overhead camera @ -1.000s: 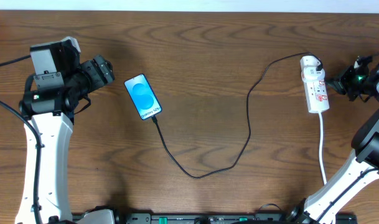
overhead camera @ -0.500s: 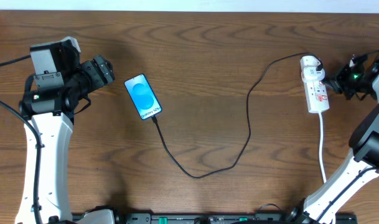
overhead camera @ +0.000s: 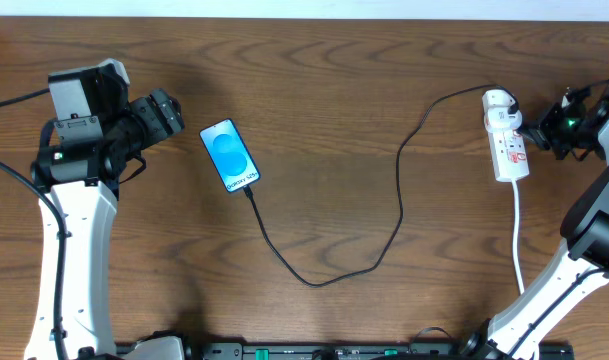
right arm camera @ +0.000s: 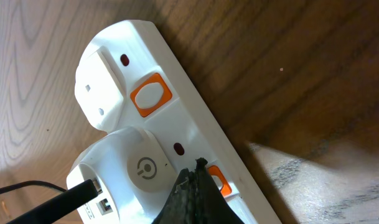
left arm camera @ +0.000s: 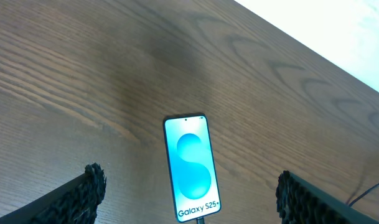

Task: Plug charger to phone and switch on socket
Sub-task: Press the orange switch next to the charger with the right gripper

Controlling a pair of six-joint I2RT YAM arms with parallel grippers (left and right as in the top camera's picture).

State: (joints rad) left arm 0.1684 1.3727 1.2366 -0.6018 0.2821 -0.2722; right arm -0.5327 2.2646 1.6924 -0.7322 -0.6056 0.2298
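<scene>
The phone point(overhead camera: 229, 155) lies face up on the wooden table, its blue screen lit and reading "Galaxy S25+" point(left arm camera: 190, 168). The charger's thin black cable point(overhead camera: 401, 200) runs from the phone's lower end in a loop to the white adapter point(right arm camera: 142, 171), which is plugged into the socket point(overhead camera: 509, 145). My left gripper point(left arm camera: 189, 183) hovers open just left of the phone, one finger on each side of it in the wrist view. My right gripper point(right arm camera: 198, 167) is shut with nothing in it. Its tips rest over an orange switch point(right arm camera: 220, 182) on the socket point(right arm camera: 189, 124).
A second orange switch point(right arm camera: 150, 94) sits further along the strip. The strip's white cord point(overhead camera: 517, 230) runs toward the front edge. The table's far edge point(overhead camera: 304, 10) is close behind. The arm bases point(overhead camera: 334, 350) line the front.
My right gripper has shifted slightly left, closer onto the socket. The left arm, phone and cable have not moved.
</scene>
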